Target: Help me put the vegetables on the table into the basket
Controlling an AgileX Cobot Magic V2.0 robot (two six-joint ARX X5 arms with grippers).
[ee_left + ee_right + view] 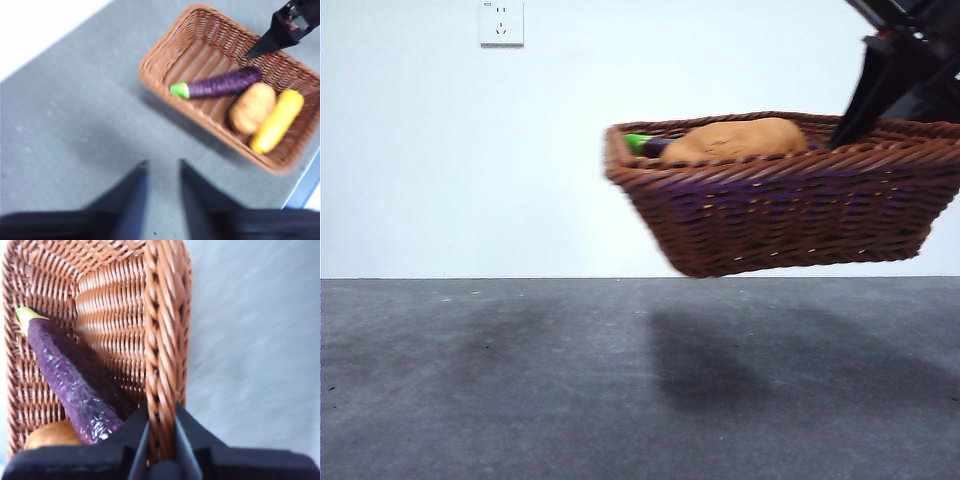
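Basket (790, 215), lifted by right jaws clamping its rim, holds eggplant (220, 83), potato (252, 107), corn (277, 120); left jaws open.

From the front, we see the basket (780, 200) cut off at the right edge, its wall hiding the corn cob (277, 120) entirely and all but the tops of the potato (735, 140) and eggplant (645, 146). The right gripper (161, 440) is cropped at the top corner. In the left wrist view, motion blur softens the left gripper (162, 172) and the weave.
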